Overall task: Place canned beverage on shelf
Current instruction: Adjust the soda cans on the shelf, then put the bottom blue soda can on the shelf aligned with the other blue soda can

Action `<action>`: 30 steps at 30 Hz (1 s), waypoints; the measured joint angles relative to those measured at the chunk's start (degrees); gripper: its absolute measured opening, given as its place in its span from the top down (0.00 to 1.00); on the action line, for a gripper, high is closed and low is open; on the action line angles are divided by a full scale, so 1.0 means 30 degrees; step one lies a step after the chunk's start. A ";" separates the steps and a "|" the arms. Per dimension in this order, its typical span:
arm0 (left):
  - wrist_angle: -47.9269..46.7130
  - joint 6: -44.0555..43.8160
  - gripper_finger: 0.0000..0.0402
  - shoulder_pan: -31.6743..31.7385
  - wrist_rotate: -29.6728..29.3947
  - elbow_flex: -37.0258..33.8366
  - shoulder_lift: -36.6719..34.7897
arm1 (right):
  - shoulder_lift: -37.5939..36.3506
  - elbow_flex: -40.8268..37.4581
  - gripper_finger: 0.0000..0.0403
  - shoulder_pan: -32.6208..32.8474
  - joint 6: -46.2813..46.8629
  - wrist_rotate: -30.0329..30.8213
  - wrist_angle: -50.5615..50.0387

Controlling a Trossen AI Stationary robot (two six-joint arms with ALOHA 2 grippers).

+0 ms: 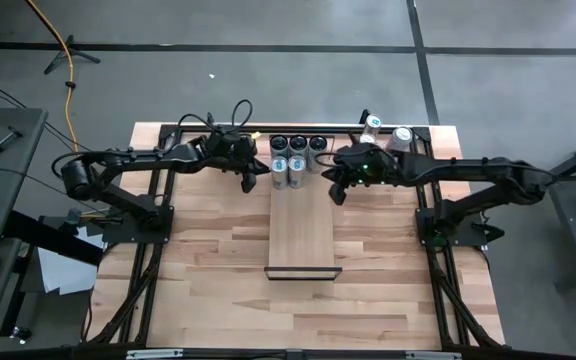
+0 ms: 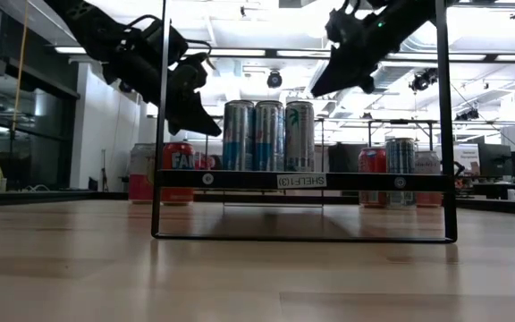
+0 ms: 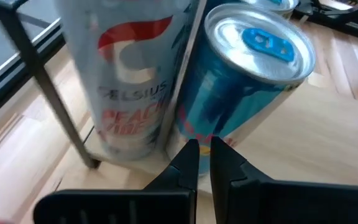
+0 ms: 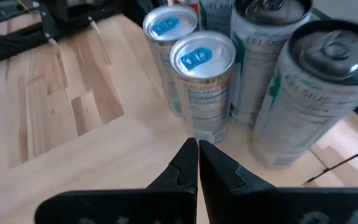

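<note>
The shelf [image 1: 303,235] is a pale plank in a dark frame at the table's middle; the low view shows its board [image 2: 240,179] raised off the tabletop. Three cans [image 2: 269,134] stand upright in a row on its far end [image 1: 297,170], with two more in front of them. My left gripper [image 1: 251,180] hangs just left of the row, fingers nearly closed and empty, its tips close before the blue can [image 3: 247,81] and a white Celsius can [image 3: 129,74]. My right gripper [image 1: 336,190] hangs just right of the row, shut and empty, above the plank [image 4: 104,155].
Two more cans stand at the far right. Red and silver cans [image 2: 164,170] show behind the shelf in the low view. The near half of the plank and the tabletop [image 1: 218,270] are bare.
</note>
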 joint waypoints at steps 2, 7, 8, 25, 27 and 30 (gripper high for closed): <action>-0.0516 -0.0017 1.00 0.0098 -0.0200 0.0000 -0.0336 | 0.0350 0.0000 1.00 0.0046 -0.0051 -0.0013 0.0100; -0.2852 -0.0033 1.00 0.0777 -0.0826 0.0000 -0.2578 | -0.0956 -0.0007 1.00 -0.0101 -0.0709 -0.0020 -0.0452; -0.3115 -0.0098 1.00 0.0922 -0.0824 0.0000 -0.3255 | -0.1551 0.0000 1.00 -0.0209 -0.0917 0.0116 -0.0675; 0.0676 -0.4057 1.00 0.0106 -0.1627 0.0029 -1.0786 | -0.7175 0.0000 0.99 -0.1261 0.0594 0.2058 -0.2558; 0.0680 -0.4283 1.00 0.0106 -0.1898 0.0029 -1.0771 | -0.7175 0.0000 0.95 -0.1587 0.1184 0.2926 -0.2696; 0.0791 -0.4543 1.00 0.0121 -0.1980 0.0029 -1.0764 | -0.6987 0.0267 0.84 -0.2785 0.1383 0.3449 -0.4476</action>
